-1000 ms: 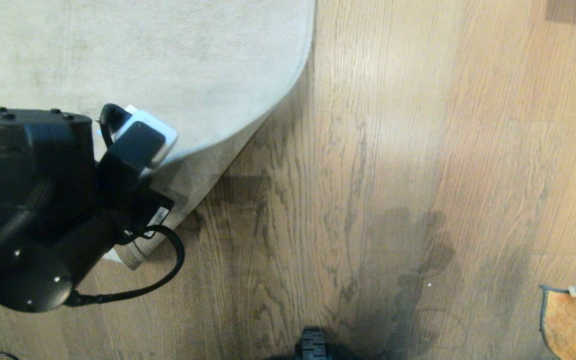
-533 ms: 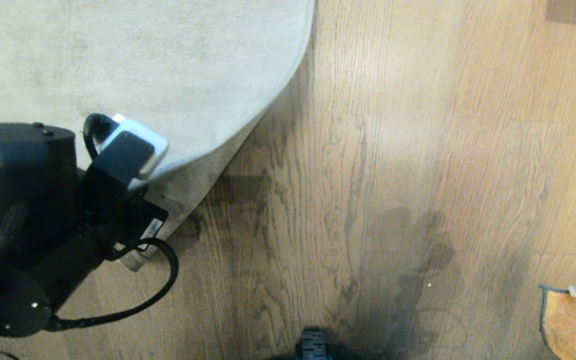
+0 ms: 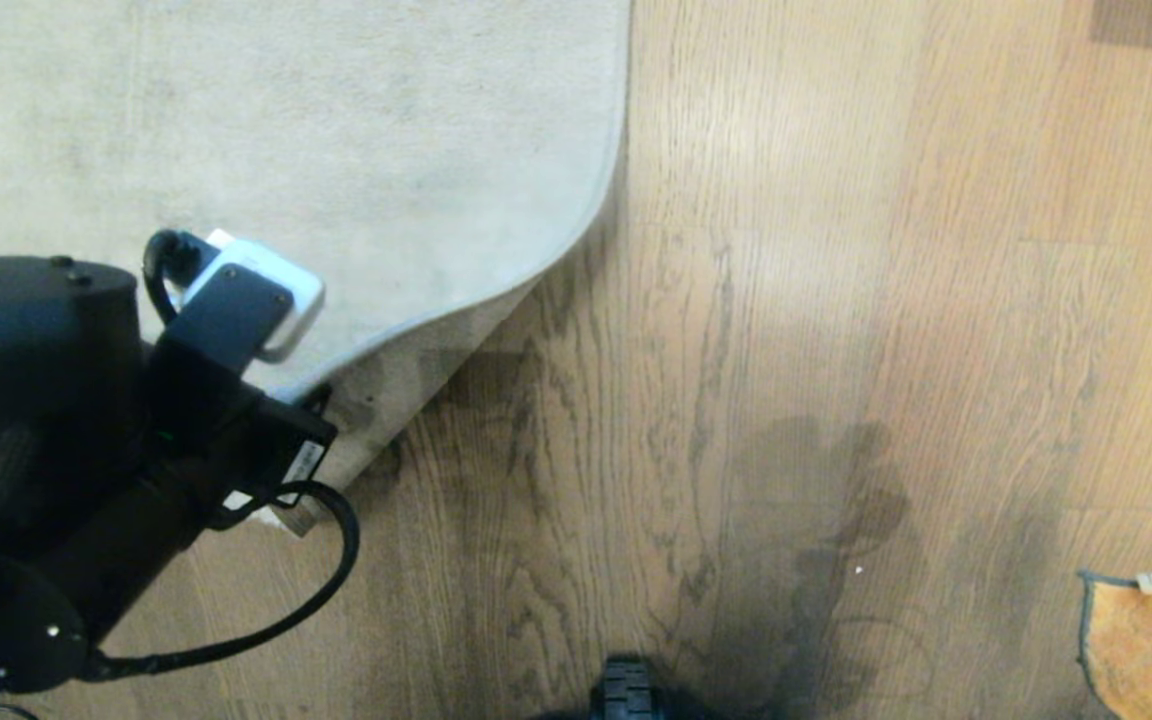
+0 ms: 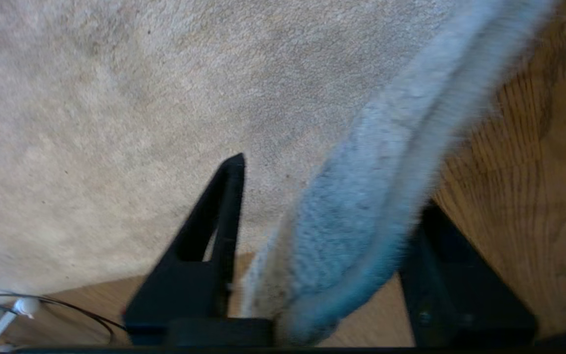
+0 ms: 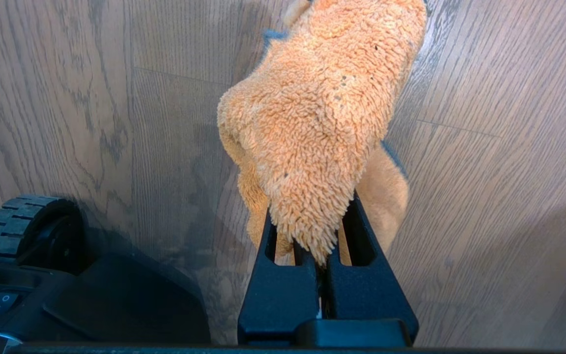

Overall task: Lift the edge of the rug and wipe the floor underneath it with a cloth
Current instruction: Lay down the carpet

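Looking at this one, the left pincer point(image 4: 322, 236) has its jaws spread, with the rug edge point(image 4: 361, 216) running loosely through the gap between them rather than being squeezed. In the head view the corner of the rug point(image 3: 406, 390) is curled up off the floor point(image 3: 736, 300), with the beige backing showing underneath. I'd call this the tail end of the lift step, either letting go or re-gripping; can't say which from here.

The right pincer point(image 5: 325, 255) is pressed together on the cloth point(image 5: 312, 128), which hangs bunched over the floor next to the robot's base and a wheel point(image 5: 17, 221). In the head view the cloth point(image 3: 1151, 640) only shows at the lower right corner, well apart from the rug corner. So wiping hasn't started, as far as I can judge.

Next move, my guess: the rug corner needs to be held up properly or flipped back so bare floor stays exposed, then the right arm has to carry the cloth all the way across to it. If the corner flops down first, there's nothing to wipe.

Pose-wise, the left arm point(image 3: 56, 470) sits low at the left, reaching forward over the rug's corner with the wrist angled down toward it.
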Available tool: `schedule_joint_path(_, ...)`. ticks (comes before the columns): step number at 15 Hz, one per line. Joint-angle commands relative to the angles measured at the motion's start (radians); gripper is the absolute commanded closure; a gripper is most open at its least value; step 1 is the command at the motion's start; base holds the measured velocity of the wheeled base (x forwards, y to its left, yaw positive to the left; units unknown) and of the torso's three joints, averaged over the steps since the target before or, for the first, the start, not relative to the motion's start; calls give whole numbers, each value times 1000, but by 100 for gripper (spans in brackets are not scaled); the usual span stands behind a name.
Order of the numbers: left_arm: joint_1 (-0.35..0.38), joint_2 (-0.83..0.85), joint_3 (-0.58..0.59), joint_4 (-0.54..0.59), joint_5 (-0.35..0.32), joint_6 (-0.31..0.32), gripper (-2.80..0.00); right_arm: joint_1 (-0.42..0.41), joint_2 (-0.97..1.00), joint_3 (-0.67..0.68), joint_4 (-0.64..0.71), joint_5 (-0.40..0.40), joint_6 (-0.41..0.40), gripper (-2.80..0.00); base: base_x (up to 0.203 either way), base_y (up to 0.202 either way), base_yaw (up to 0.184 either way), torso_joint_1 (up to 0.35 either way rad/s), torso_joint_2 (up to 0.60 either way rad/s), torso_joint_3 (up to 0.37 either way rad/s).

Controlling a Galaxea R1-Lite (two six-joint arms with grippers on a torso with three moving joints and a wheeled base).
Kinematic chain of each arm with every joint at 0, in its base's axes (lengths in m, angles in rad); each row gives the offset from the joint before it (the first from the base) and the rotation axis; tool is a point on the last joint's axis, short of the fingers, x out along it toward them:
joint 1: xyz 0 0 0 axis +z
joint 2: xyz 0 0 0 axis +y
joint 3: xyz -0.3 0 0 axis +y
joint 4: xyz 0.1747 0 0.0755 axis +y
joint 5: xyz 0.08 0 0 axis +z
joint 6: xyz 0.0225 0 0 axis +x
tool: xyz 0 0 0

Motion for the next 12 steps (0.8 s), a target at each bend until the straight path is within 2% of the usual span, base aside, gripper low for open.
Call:
schedule_joint_path(1, -3, -6, 3, -1, 5, -10, -280, -1, 1, 0, 0, 0, -1, 0, 0, 0, 0, 0, 0, 0)
schedule_joint_path(4, -34, -9, 3, -2, 4, -57, -280, -1, 1, 0, 0, 0, -1, 0, 0, 0, 0, 0, 0, 0)
schedule_joint_path(9, -109, -12, -22, -7, -2, -185, -280, -1, 1, 0, 0, 0, -1, 0, 0, 0, 0, 0, 0, 0)
schedule_joint_path(12, -156, -18, -24, -8, -1, -286, -280, 1, 1, 0, 0, 0, -1, 0, 0, 0, 0, 0, 0, 0)
